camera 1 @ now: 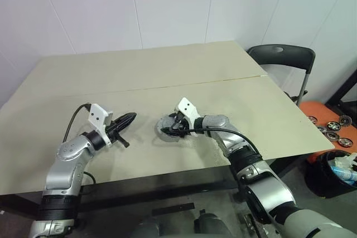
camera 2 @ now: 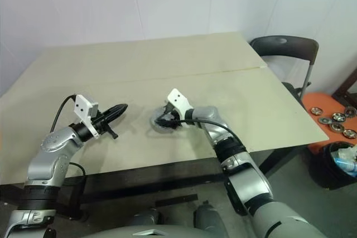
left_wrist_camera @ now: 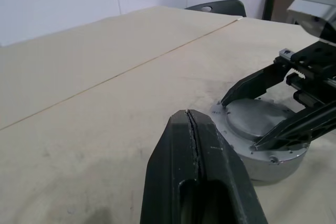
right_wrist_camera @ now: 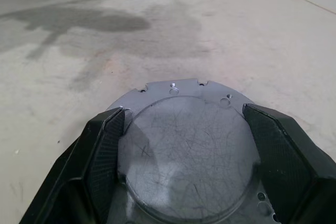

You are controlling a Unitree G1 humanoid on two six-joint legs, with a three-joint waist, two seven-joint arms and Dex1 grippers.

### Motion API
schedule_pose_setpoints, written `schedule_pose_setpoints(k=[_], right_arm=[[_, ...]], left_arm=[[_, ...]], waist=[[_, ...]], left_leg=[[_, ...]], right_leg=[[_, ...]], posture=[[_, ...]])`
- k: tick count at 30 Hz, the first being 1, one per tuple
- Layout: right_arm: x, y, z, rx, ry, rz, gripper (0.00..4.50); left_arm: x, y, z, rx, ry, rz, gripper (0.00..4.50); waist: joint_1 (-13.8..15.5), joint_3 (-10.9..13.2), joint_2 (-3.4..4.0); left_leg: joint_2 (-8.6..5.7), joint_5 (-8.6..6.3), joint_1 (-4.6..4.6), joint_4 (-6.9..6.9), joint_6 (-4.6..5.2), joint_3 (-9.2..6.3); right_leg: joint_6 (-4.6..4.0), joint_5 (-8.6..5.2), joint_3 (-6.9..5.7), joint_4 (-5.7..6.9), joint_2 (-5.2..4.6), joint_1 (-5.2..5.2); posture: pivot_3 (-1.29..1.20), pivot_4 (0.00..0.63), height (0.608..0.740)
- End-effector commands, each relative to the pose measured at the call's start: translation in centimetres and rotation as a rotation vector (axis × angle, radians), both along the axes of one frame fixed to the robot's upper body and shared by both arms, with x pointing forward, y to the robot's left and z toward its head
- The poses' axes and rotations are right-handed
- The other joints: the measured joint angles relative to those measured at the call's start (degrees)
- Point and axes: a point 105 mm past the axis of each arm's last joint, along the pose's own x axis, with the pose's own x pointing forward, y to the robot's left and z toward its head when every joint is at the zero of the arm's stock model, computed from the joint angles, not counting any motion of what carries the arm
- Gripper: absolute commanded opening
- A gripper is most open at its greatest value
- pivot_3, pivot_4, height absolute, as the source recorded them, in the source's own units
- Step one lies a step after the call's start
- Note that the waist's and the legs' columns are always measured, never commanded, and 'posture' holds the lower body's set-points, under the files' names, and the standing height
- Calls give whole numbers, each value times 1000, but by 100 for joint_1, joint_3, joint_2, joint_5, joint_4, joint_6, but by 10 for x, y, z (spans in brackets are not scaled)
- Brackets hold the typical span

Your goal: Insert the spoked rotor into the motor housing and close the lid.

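The right gripper (right_wrist_camera: pixel 184 145) straddles the closed motor housing's lid (right_wrist_camera: pixel 189 150), fingers apart on opposite rims, while the left gripper (left_wrist_camera: pixel 193 129), fingers together, hovers beside.

A pale beige table (camera 1: pixel 139 71) with a thin seam running across its top stands against a white wall (camera 1: pixel 167 4). A black folding chair (camera 1: pixel 281 57) sits beyond its right corner, near an orange surface (camera 1: pixel 329 124) carrying several small round parts.
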Motion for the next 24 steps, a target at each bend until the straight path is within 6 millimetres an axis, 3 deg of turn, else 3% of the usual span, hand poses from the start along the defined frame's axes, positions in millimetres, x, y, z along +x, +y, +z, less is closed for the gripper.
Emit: schedule_pose_setpoints(k=[1, 6, 13, 24], right_arm=[[-2, -17, -5, -55, -19, 17, 3230], [0, -20, -6, -73, -40, 13, 3235], [0, -9, 16, 57, 20, 31, 3235], [0, -18, -5, -93, -13, 12, 3235]], left_arm=[[-1, -3, 12, 15, -58, -10, 0], [-1, -5, 11, 11, -55, -13, 0], [-2, -6, 11, 2, -47, -19, 0], [-2, -10, 9, 1, -38, -33, 0]], waist=[[65, -1, -1], [136, -1, -1], [202, 0, -1], [200, 0, -1]], left_leg=[[0, 0, 0, 0, 0, 0], [-3, 0, -5, -2, 0, 4], [0, 0, -5, -3, 0, 6], [1, 0, -3, -5, 0, 10]], right_leg=[[0, 0, 0, 0, 0, 0], [0, 0, -10, -11, -3, 3], [-1, 0, -10, -11, 1, 1], [-1, -1, -9, -10, 1, 1]], posture=[[0, 0, 740], [0, 0, 740], [0, 0, 740], [0, 0, 740]])
